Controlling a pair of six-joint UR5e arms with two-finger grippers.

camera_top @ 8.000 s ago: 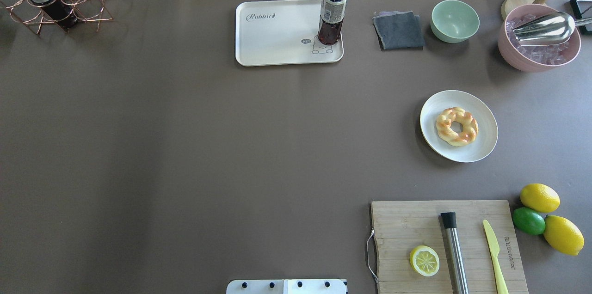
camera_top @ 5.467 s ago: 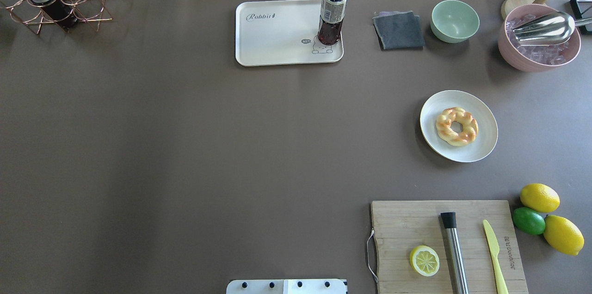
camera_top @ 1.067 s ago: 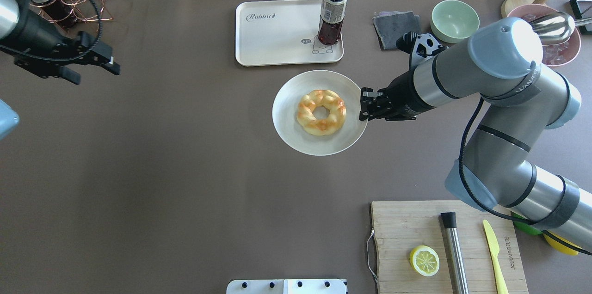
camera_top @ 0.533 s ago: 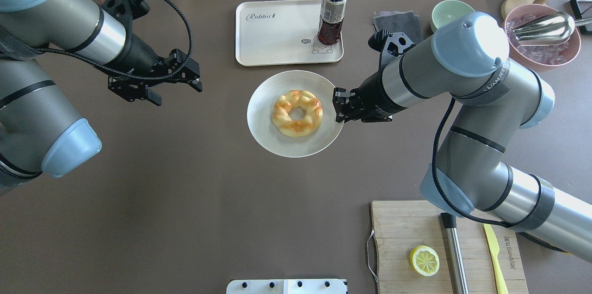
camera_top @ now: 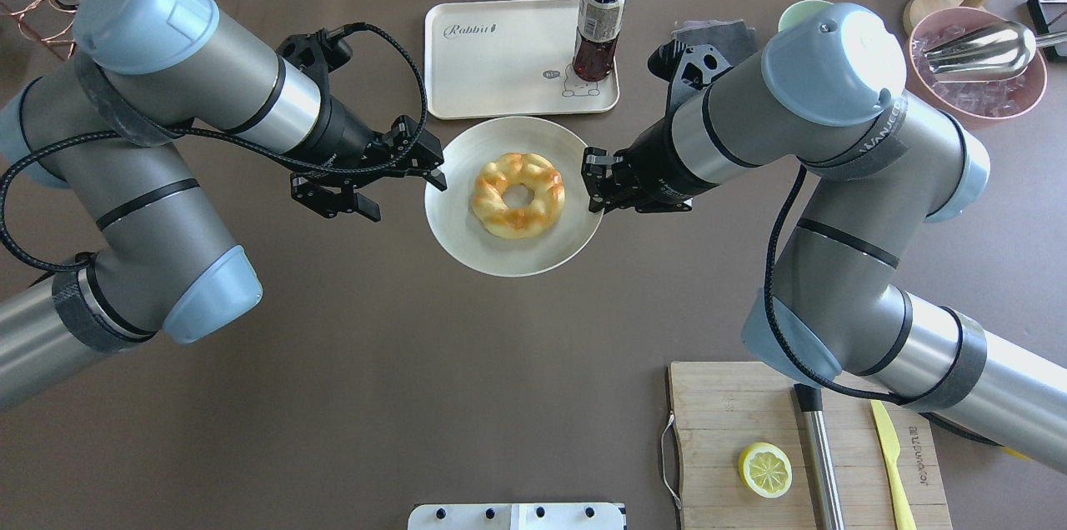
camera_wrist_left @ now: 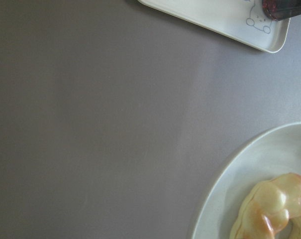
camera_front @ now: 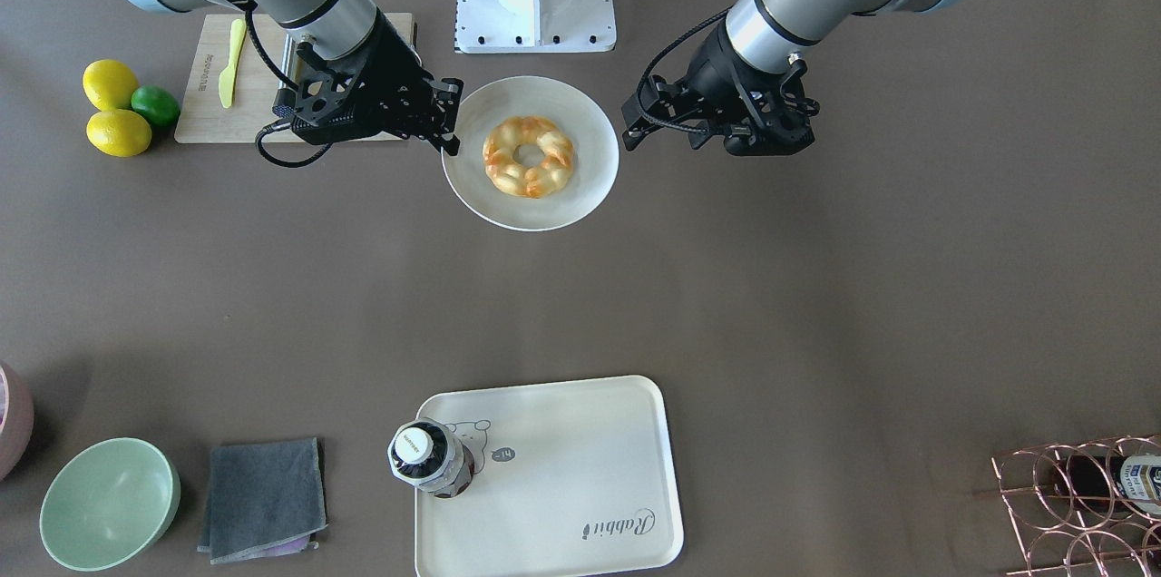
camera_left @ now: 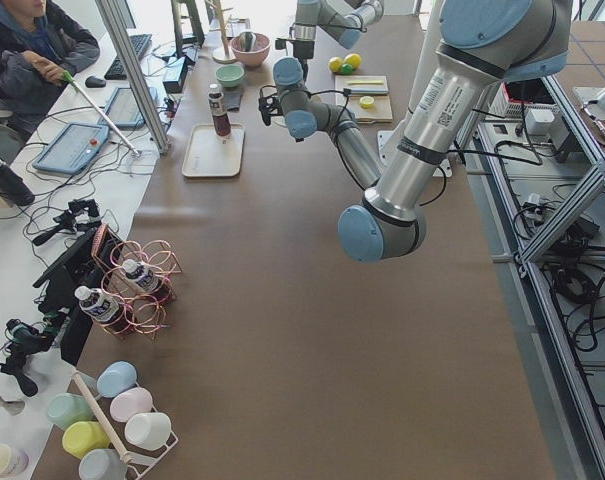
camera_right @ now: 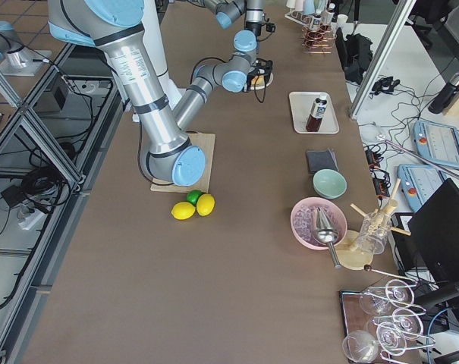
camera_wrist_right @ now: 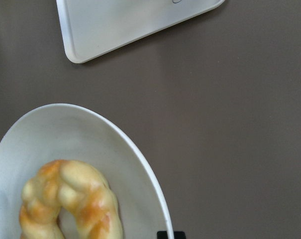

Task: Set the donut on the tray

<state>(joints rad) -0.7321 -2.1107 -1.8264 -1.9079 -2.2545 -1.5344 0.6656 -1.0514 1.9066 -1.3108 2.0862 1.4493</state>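
Note:
The donut (camera_top: 517, 194) lies on a round white plate (camera_top: 467, 238), also in the front view (camera_front: 529, 156). My right gripper (camera_top: 593, 182) is shut on the plate's right rim and holds it above the table, just in front of the tray (camera_top: 500, 67). My left gripper (camera_top: 407, 195) is open and empty, just beside the plate's left rim. The cream tray bears a "Rabbit" print, and a dark drink bottle (camera_top: 598, 22) stands on its right end. The wrist views show the donut (camera_wrist_right: 70, 204), the plate (camera_wrist_left: 240, 174) and a tray corner (camera_wrist_right: 120, 25).
A cutting board (camera_top: 733, 413) with a lemon half, a metal muddler and a yellow knife lies front right. A grey cloth (camera_front: 263, 495), a green bowl (camera_front: 109, 500) and a pink ice bowl (camera_top: 975, 72) stand right of the tray. A wire bottle rack (camera_front: 1079, 504) stands far left.
The plate with the donut left the table's right side; my right gripper has carried it leftwards to the middle. My left arm has come in, its open gripper reaching the plate's left rim.

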